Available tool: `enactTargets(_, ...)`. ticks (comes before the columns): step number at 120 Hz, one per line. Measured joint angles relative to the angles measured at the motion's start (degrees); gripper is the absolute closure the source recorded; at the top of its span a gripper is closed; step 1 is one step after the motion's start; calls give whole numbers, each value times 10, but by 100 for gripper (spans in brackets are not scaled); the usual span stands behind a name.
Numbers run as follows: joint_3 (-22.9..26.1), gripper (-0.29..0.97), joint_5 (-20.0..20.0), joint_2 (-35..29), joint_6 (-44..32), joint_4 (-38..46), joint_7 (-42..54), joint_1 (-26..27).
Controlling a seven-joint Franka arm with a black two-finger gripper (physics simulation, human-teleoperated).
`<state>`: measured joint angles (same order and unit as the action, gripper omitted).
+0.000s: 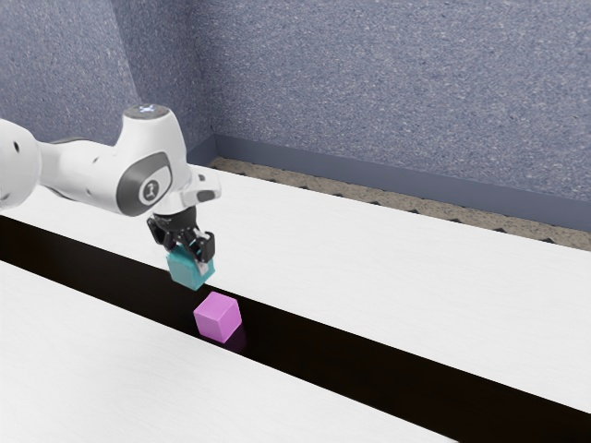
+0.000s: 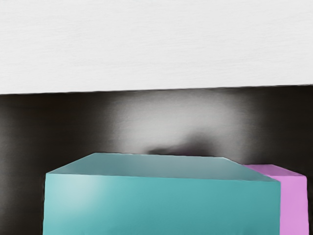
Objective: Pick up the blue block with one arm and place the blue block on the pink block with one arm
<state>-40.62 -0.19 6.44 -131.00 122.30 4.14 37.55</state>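
Blue block (image 1: 188,273): plain teal cube.

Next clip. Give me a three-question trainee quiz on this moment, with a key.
1. True or false: the gripper is shut on the blue block.
2. Multiple choice: the pink block rests on A) a tray, B) the black strip, C) the blue block.
3. Fill in: the blue block is not yet set on top of the ____ block.
Key: 1 true; 2 B; 3 pink.
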Motion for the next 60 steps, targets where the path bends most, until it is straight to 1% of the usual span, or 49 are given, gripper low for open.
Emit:
enactTargets(21,3,31,-17,1,-5,1,-4,5)
enactTargets(41,5,31,-27,0,-7,5,-23,25)
enactTargets(60,5,31,-32,1,-8,7,-39,25)
